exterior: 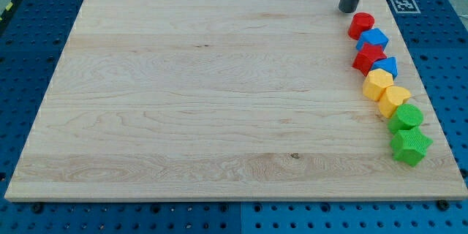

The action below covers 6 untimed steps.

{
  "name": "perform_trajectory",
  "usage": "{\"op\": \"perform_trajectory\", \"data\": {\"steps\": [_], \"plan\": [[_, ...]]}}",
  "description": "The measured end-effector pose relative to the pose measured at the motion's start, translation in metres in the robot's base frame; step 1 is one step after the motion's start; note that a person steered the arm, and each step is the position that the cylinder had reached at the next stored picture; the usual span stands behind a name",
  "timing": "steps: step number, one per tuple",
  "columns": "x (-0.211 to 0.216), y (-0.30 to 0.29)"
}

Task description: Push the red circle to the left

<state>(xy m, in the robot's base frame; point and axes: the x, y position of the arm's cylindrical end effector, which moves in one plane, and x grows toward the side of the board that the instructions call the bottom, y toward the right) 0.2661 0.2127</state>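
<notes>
The red circle (360, 25) lies near the view's top right of the wooden board (205, 95), at the top of a line of blocks. My tip (349, 9) stands just above and to the left of it, a small gap apart. Below the red circle run a blue block (374, 39), a red star-like block (368, 59), a second blue block (385, 66), a yellow block (377, 84), a second yellow block (395, 99), a green block (406, 117) and a green star-like block (410, 146).
The line of blocks runs down along the board's right edge. A white tag with a black marker (403, 4) sits at the board's top right corner. Blue perforated table (29, 58) surrounds the board.
</notes>
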Motion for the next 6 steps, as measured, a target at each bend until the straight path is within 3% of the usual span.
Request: {"op": "perform_trajectory", "data": {"steps": [4,6], "plan": [[0.0,0.0],[0.016,0.079]]}}
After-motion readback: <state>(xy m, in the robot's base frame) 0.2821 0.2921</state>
